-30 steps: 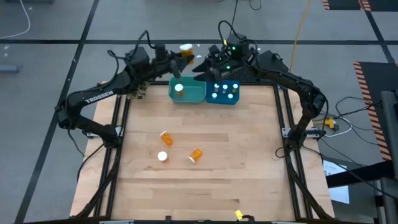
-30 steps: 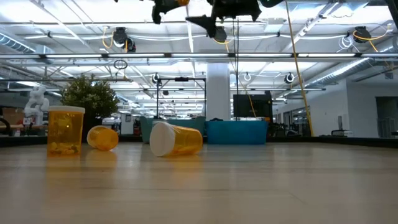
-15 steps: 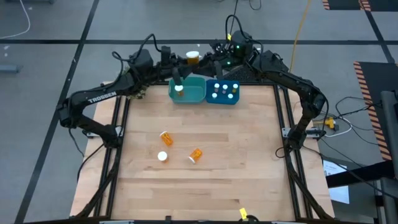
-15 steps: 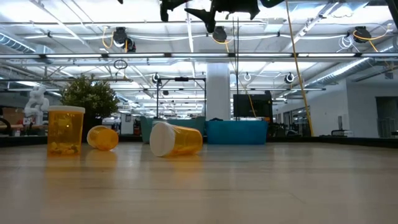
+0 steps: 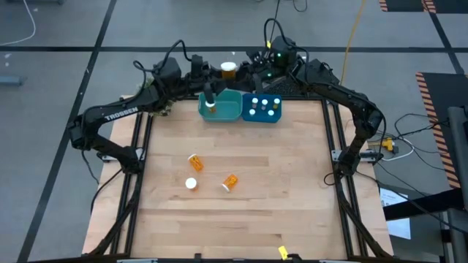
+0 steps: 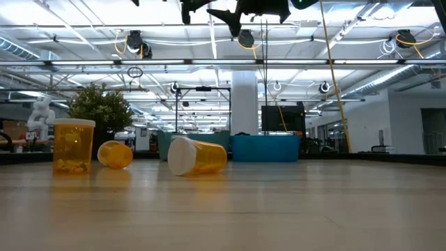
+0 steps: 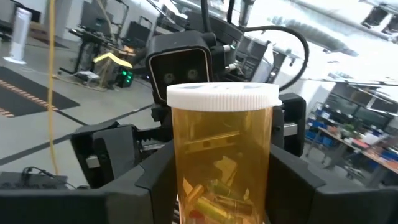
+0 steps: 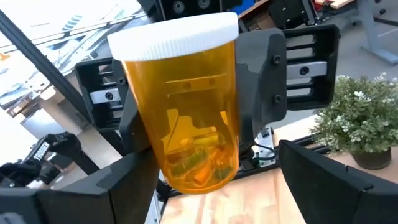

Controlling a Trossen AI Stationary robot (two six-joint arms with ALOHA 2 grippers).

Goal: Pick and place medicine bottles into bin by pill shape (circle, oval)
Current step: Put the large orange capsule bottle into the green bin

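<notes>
While the medicine bottle point(image 5: 229, 68) hangs high between both arms, above the teal bin at the far end of the surface point(image 5: 292, 190), we log the following.

- Left gripper point(image 7: 222, 193): fingers clamped on the bottle's sides, white cap up.
- Right gripper point(image 8: 205, 186): facing it, fingers spread wide to either side of the bottle's lower half and not touching it.
- Contents: elongated pills, oval by our reading, though we are not certain.
- Teal bin point(image 5: 232, 109): one bottle inside. Blue bin point(image 5: 262, 118): several white caps showing.
- Loose stock on the surface: two bottles lying on their sides point(image 5: 195, 161) point(image 5: 229, 182), one standing point(image 5: 191, 184).

Hazards, as we judge them:
- A handover looks likely. If the left fingers let go before the right ones close, the bottle drops, and from here it could miss both the bins and the surface.
- A closure off-centre on the smooth round wall could tilt or squeeze the bottle out.
- A misread pill shape puts it in the wrong bin.
</notes>
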